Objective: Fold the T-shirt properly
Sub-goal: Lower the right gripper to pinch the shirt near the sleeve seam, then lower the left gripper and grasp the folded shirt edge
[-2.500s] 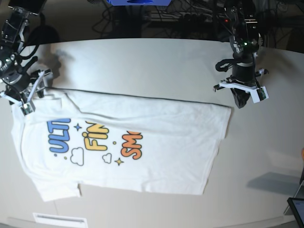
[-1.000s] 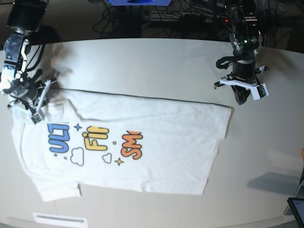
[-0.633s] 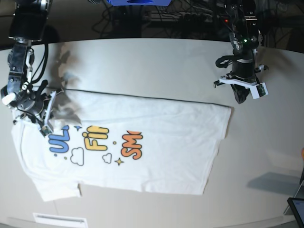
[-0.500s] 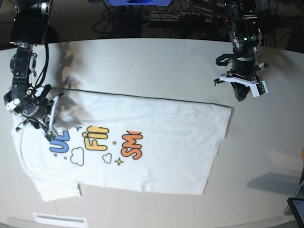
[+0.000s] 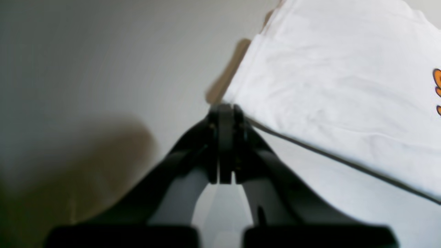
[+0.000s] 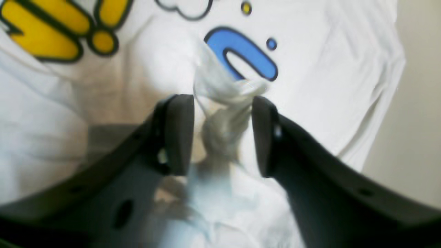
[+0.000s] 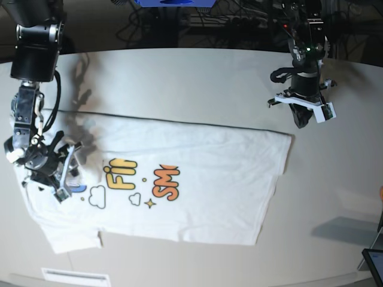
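Observation:
The white T-shirt point(image 7: 197, 179) lies spread flat on the table, its yellow and orange lettering showing. My right gripper point(image 7: 63, 179) hovers over its left end, covering most of the blue letters. In the right wrist view this gripper point(image 6: 222, 103) is open, and a bunched fold of white cloth point(image 6: 224, 113) stands loose between the spread fingers, above a blue letter point(image 6: 241, 51). My left gripper point(image 7: 302, 122) hangs over the bare table just beyond the shirt's far right corner. In the left wrist view it point(image 5: 225, 110) is shut with nothing between its fingers, tips beside the shirt's corner point(image 5: 344, 75).
The table's far edge borders dark cables and equipment point(image 7: 227, 24). A white label strip point(image 7: 75, 277) sits at the front left edge. A tablet's corner point(image 7: 374, 263) pokes in at the bottom right.
My right gripper has travelled toward the front over the shirt, pulling the sleeve fold across the blue lettering, and its jaws are less open than before. The left gripper has barely moved.

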### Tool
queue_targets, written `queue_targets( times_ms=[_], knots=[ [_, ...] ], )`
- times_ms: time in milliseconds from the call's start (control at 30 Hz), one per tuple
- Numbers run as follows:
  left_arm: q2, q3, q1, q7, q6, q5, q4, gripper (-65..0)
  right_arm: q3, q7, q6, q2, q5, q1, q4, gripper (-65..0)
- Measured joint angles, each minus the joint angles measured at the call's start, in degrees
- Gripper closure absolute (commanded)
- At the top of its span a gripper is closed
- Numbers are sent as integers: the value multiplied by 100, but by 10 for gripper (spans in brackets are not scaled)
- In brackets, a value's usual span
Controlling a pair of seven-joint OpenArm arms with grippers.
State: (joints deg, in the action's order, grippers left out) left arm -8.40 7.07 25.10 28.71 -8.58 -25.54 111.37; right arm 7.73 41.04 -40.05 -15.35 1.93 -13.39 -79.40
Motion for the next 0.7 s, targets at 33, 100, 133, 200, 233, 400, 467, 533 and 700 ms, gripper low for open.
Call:
queue_targets(
  times_ms=[33, 100, 133, 200, 233, 400, 467, 533, 700],
  knots=[
    [-2, -2, 0, 0, -9, 2, 0, 0, 2, -140, -31, 0, -9, -48, 44, -399],
    [-4, 0, -9, 0, -2, 4, 0, 0, 0, -444, -20, -15, 7, -142, 153, -411],
    [0, 0, -26, 0, -4, 4, 0, 0, 0, -595, -15, -17, 17, -170, 179, -403],
    [0, 0, -52, 0, -2, 2, 0, 0, 0, -717, -20, -15, 4, -168, 146, -380],
    [2, 0, -68, 0, -2, 2, 0, 0, 11, -704, -24, -31, 15, -133, 81, -363],
    [-44, -2, -474, -4, -17, 7, 0, 0, 72, -684, -13, -337, 31, 671, -684, -184],
    [-83, -28, -664, -13, -11, 11, 0, -7, 258, -678, -24, -345, 83, 1093, -1005, -44],
    [-190, -44, -780, 37, 57, 4, 0, -50, 498, -730, -26, -214, -4, 1421, -1233, 0],
    [-544, -450, -1062, -11, 168, 46, -33, -353, 776, -702, -46, -146, 0, 1899, -1255, -3]
  ],
)
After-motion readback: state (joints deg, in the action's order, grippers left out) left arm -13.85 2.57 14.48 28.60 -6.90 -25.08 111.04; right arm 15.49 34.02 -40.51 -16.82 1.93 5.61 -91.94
